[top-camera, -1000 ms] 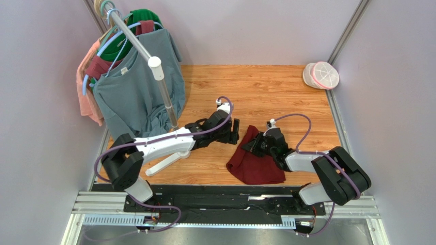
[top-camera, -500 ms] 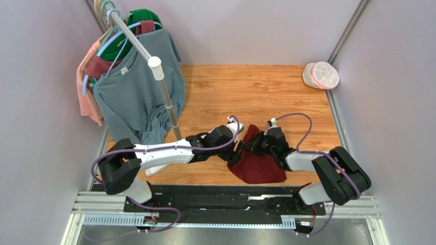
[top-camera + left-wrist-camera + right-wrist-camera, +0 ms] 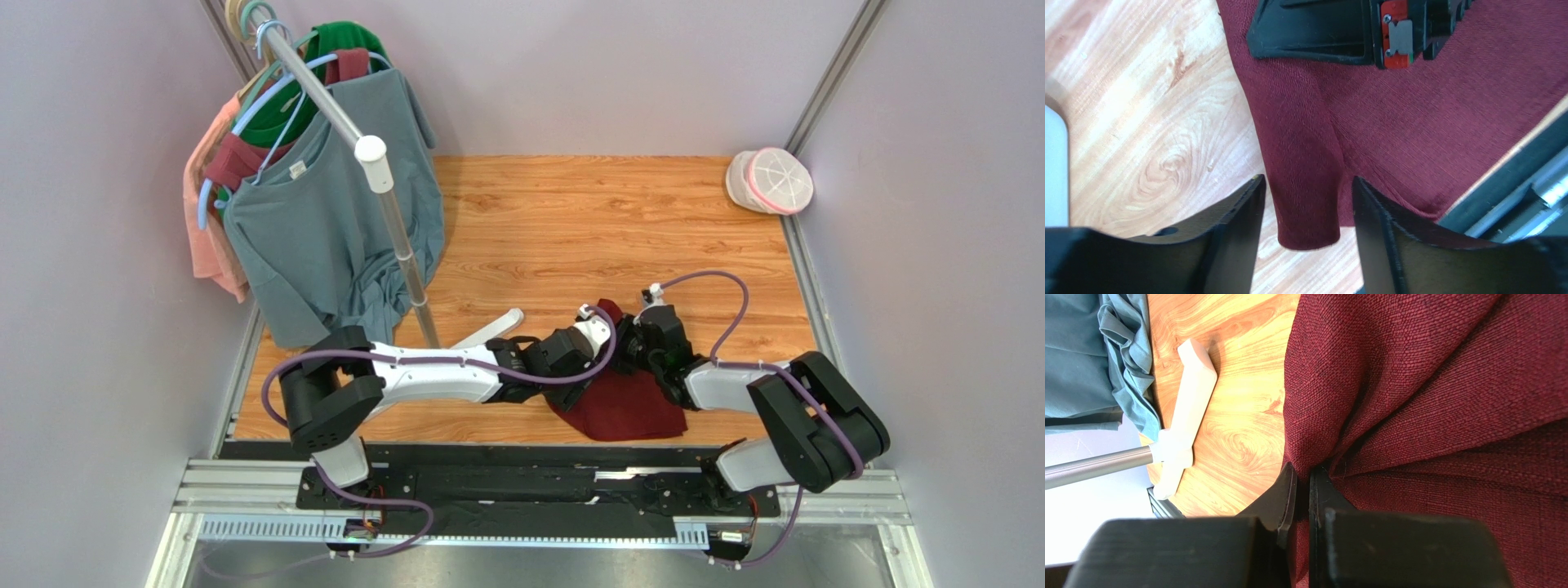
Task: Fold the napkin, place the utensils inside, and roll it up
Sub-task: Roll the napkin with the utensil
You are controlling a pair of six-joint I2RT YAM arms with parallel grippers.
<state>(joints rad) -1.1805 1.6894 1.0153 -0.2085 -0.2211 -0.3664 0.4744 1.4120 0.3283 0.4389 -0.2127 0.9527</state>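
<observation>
Rn your right gripper (image 3: 1303, 474) is pinched tight on a pleat of the napkin (image 3: 1425, 386), and from the top cam it looks like it's holding that far corner up. The cloth sits bunched on the table (image 3: 589, 208) near the front edge, right of centre, w/ both grippers at its far-left side. Your left gripper (image 3: 1307, 187) is spread, jaws either side of a narrow fold at the napkin's edge. It's not clamped yet afaict, there's a sliver of gap on each side.

Tips imo:
- Go a bit deeper before closing so you grab the whole fold, not just the tip. This fabric looks soft and will prob slip out of a shallow bite.
- Once both hold, pull the corners apart and lay it flat first. A fold on a crumpled cloth will be crooked.
- Keep the right pinch as is, don't regrip.
- No fork in any view, so find it before you roll.

Vs a sec ago: the left arm was over by the rack foot (image 3: 488, 331), close to the napkin, and hid most of that foot. It's since come down onto the cloth, and its jaws look a bit narrower. The right gripper hasn't budged, same pinch. The napkin is in pretty much the same spot.
</observation>
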